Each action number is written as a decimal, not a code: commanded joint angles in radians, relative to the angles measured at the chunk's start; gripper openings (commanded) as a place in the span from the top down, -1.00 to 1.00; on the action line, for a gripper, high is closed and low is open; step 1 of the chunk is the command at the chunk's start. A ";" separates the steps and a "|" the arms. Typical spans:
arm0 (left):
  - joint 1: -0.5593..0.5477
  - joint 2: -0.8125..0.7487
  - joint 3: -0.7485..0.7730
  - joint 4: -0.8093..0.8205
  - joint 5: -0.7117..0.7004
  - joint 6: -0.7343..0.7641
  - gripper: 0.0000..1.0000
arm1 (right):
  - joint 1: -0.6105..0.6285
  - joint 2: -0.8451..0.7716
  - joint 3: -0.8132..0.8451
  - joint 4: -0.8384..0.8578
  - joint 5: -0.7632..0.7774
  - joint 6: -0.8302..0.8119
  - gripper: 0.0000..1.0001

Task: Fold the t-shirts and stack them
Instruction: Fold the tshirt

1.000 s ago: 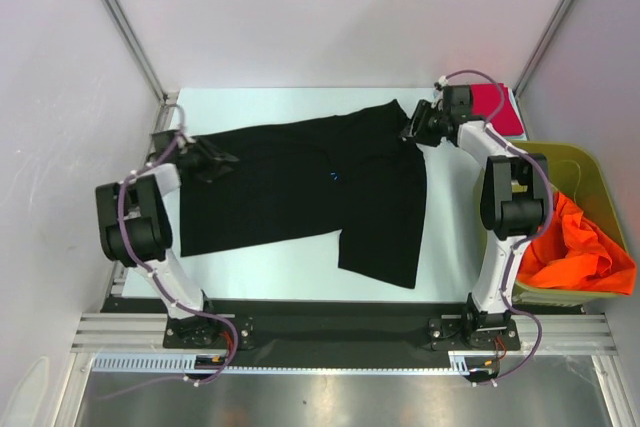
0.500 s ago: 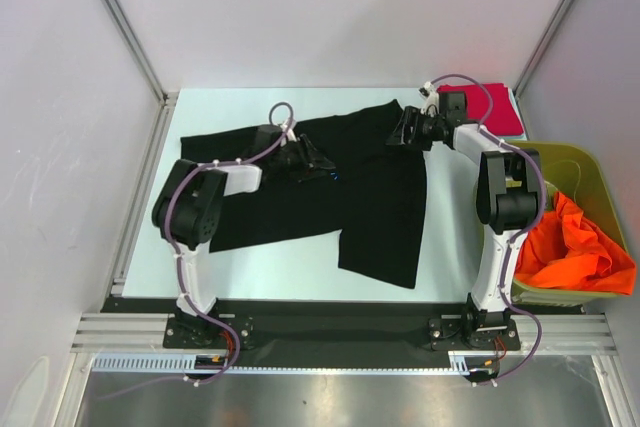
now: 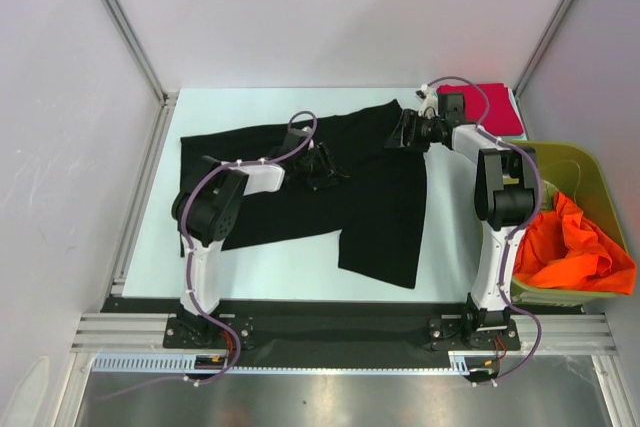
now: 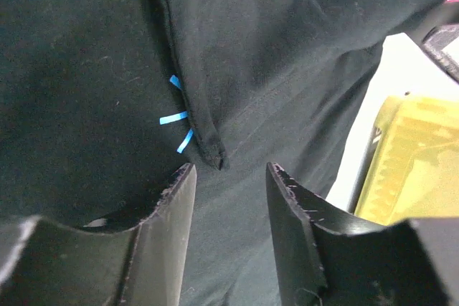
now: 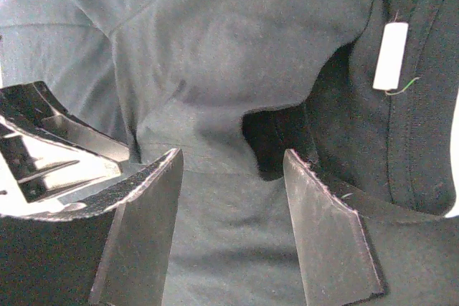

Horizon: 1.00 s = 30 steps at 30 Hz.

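Note:
The black t-shirt lies spread across the table, with a flap folded over its upper middle. My left gripper hovers open just above the chest. In the left wrist view a folded edge partly covers the blue mark. My right gripper is open over the shirt's back right part. In the right wrist view it is near the collar and the white label. The red t-shirt lies folded at the back right. The orange t-shirt is bunched in the bin.
The olive-green bin stands off the table's right edge and also shows in the left wrist view. Bare table lies in front of the shirt. Frame posts stand at both back corners.
My left arm swung from the hem at the table's left side to the middle of the shirt. My right gripper shifted slightly left near the collar.

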 commanded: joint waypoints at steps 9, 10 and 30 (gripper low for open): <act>-0.018 0.060 0.114 -0.075 -0.046 -0.045 0.12 | -0.003 0.052 0.076 -0.014 -0.066 -0.026 -0.18; -0.018 0.062 0.120 -0.085 -0.045 -0.040 0.16 | -0.003 0.056 0.073 -0.015 -0.072 -0.026 -0.17; 0.010 -0.016 0.222 -0.259 0.021 0.083 0.99 | -0.058 0.013 0.159 -0.308 -0.089 0.289 1.00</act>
